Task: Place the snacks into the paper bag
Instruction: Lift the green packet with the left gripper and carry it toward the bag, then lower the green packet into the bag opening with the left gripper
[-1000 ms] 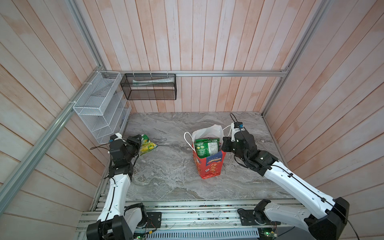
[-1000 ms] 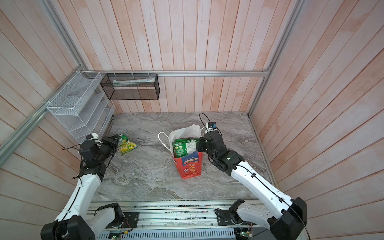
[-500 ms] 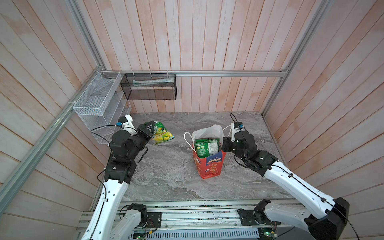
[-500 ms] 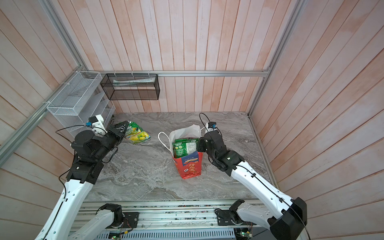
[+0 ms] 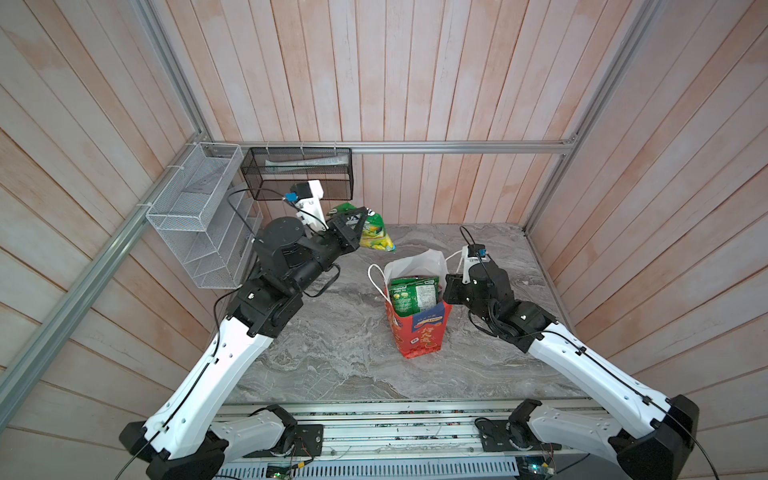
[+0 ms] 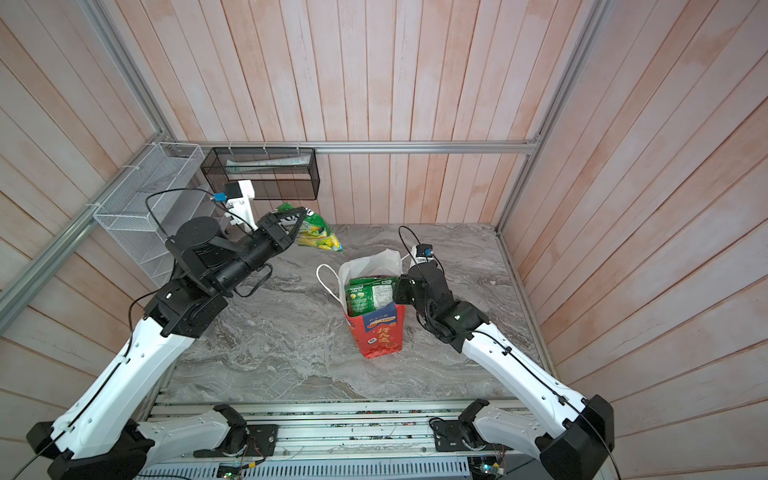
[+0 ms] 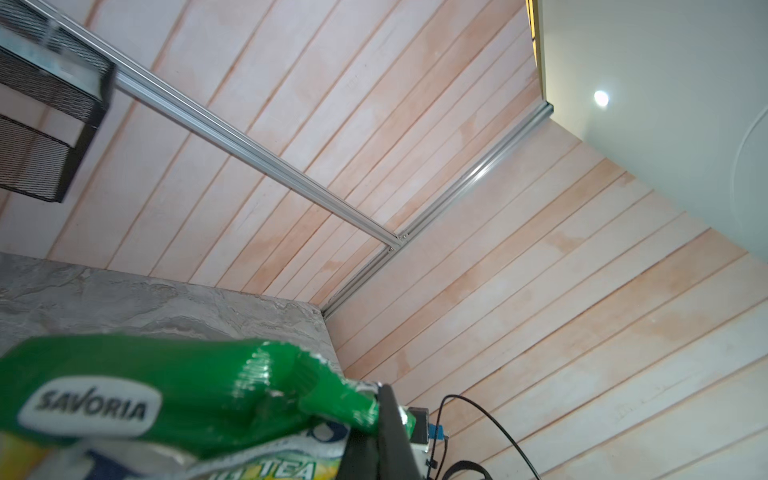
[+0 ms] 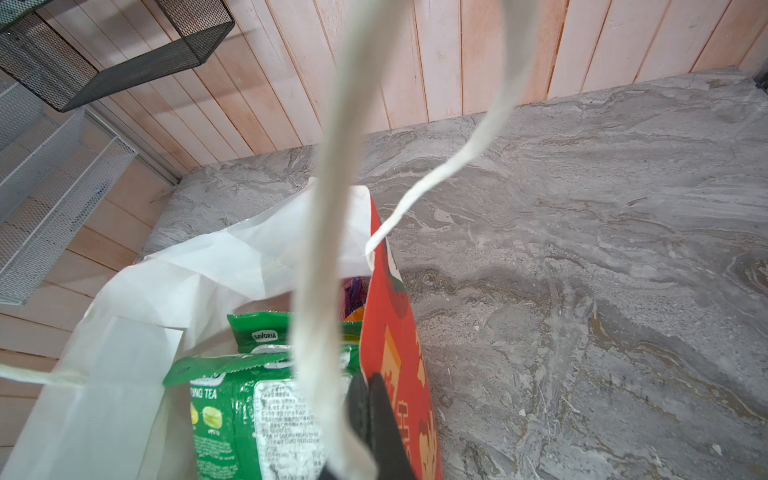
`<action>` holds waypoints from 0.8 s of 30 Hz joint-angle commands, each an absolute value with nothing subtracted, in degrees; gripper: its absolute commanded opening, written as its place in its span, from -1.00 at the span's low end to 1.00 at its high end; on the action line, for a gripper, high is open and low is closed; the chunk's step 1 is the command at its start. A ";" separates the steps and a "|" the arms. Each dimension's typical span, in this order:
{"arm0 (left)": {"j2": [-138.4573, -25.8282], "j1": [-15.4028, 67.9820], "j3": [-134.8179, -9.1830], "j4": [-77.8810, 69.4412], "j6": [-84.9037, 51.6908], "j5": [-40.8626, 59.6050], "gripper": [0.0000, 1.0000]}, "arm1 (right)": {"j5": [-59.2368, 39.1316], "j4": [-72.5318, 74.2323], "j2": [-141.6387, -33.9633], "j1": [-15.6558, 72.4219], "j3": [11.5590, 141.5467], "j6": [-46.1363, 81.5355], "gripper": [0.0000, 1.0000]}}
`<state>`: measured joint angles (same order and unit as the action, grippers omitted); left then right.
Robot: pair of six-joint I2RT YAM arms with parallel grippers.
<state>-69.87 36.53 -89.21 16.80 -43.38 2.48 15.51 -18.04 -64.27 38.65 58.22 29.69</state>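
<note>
The red paper bag (image 5: 422,336) (image 6: 380,336) stands upright mid-table with its white lining open. Two green snack packets (image 5: 411,293) (image 8: 232,407) stick up inside it, and a purple one (image 8: 353,291) shows deeper in. My right gripper (image 5: 446,291) (image 6: 397,291) (image 8: 368,384) is shut on the bag's right wall at the rim, with a white cord handle (image 8: 328,249) draped over it. My left gripper (image 5: 359,226) (image 6: 297,224) (image 7: 380,395) is raised to the bag's back left. It is shut on the top edge of a green and yellow snack packet (image 5: 376,237) (image 6: 318,235) (image 7: 166,399).
A white wire rack (image 5: 199,216) hangs on the left wall. A black mesh basket (image 5: 297,174) holding a tube is fixed to the back wall, close behind the left wrist. The grey marble tabletop (image 5: 332,332) ends at wooden walls and a front metal rail (image 5: 395,428).
My left arm has lifted the green packet off the table's left side and carried it up and rightward toward the bag. The right gripper and bag have not moved.
</note>
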 commanded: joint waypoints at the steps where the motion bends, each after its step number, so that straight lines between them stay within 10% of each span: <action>1: -73.52 41.08 -93.90 17.37 -38.28 -0.09 -1.00 | 15.65 -17.91 -63.08 38.94 59.11 28.74 -1.00; 24: -81.08 49.91 -85.19 15.95 -37.52 -0.97 -1.00 | 16.05 -17.96 -62.73 38.93 59.05 28.83 -1.00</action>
<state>-83.09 49.43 -86.37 19.29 -37.95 -1.06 15.53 -18.24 -64.05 38.65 58.22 29.67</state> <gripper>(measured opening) 0.049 0.041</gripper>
